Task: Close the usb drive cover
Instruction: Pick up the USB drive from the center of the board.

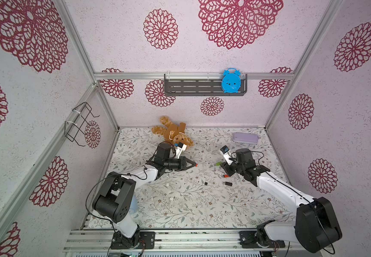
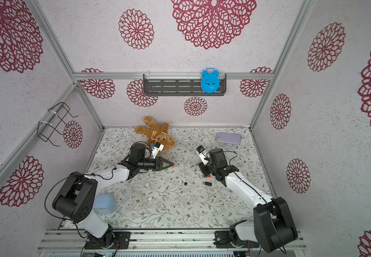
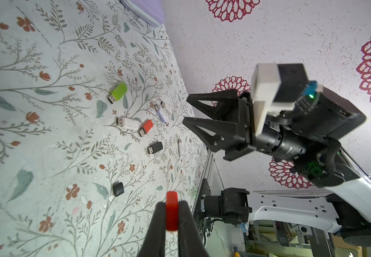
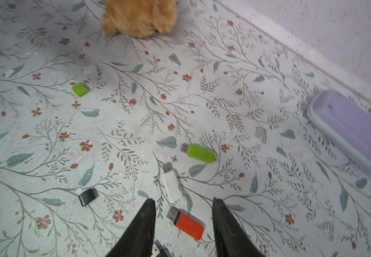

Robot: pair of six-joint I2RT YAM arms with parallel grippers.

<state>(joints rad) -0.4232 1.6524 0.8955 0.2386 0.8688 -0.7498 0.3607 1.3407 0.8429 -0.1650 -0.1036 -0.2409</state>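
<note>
**A:** Where was the red USB drive [image 4: 190, 224]?

**B:** It lay flat on the floral tabletop [image 4: 269, 55], right under the right tool [image 4: 184, 201]. That tool's jaws stood apart, one on each side of the drive, and I saw no contact with it. Its metal plug was bare.

**A:** And its cover?

**B:** The red cap [image 3: 171, 213] was pinched in the left tool [image 3: 172, 203], held above the tabletop with the jaws together on it. In a top view it sat well apart from the drive, on the left arm's side.

**A:** So which arm was nearer the drive?

**B:** The right, by far. From the left tool, the drive lay across the tabletop toward the right arm.

**A:** How did its long axis run?

**B:** Slantwise to the line between the right jaws, neither along it nor square to it. The plug end seemed to face the left arm's side, so I judged it was roughly turned toward the cap.

**A:** Anything crowding it?

**B:** The white drive [image 4: 171, 182] lay just beside its plug end, and the green drive [image 4: 201, 153] was a little farther off. Part of another plug showed low between the jaws. A loose black cap [image 4: 88, 197] was well clear. A slanted grip might have twisted the drive or nudged the white one.
</note>
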